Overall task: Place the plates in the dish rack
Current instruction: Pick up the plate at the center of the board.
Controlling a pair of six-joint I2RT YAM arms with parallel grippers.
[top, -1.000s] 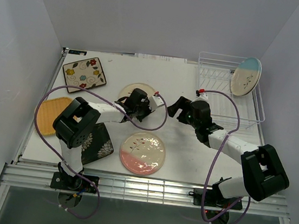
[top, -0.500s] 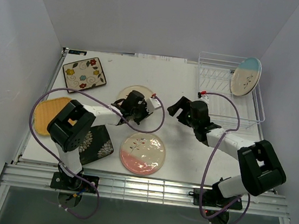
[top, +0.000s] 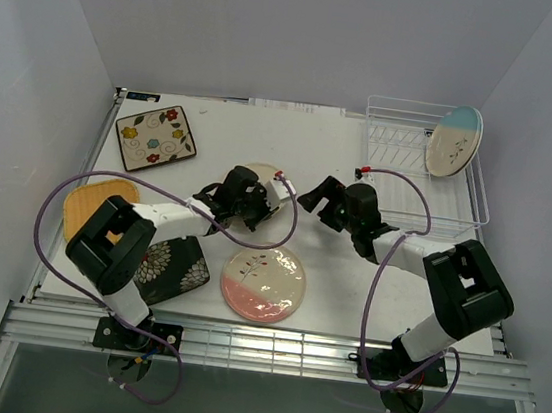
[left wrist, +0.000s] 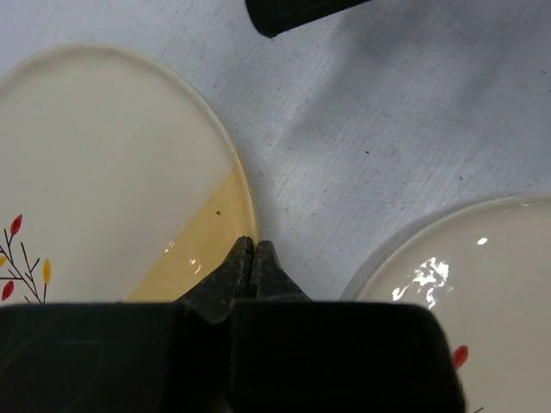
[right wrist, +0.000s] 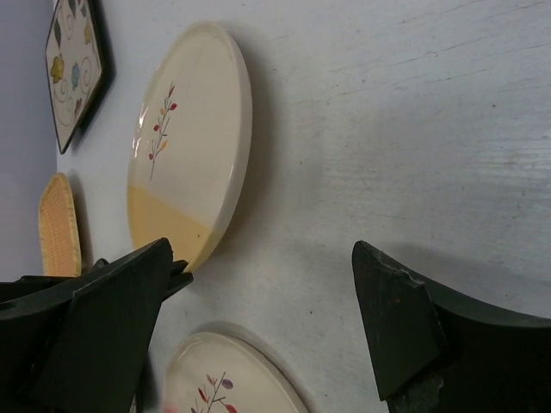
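A white table (top: 353, 156) boxed in by pale walls carries everything. The white wire dish rack (top: 404, 147) stands at its far right corner with a blue-and-cream plate (top: 453, 141) upright in it. The yellow-and-cream round plate is held up off the table at mid-table by the left gripper. The other plates we see lie flat: a pink-and-cream round plate (top: 263, 282) nearer the arms, and a flowered cream square (top: 155, 137), a black floral square (top: 173, 266) and a plain orange-yellow square (top: 90, 206) on the left. The left gripper (left wrist: 252, 249) sits at the yellow plate's near rim with its fingers pressed together, the rim pinched between them. The right gripper (right wrist: 263, 258) faces the same plate from the right, jaws spread wide and empty. We judge these plates to be glazed ceramic: stiff, fairly heavy for such thin fingers, slick under the pads and easily chipped against the wires. With the plate already raised, the left gripper's fingers are on either side of its thin rim.
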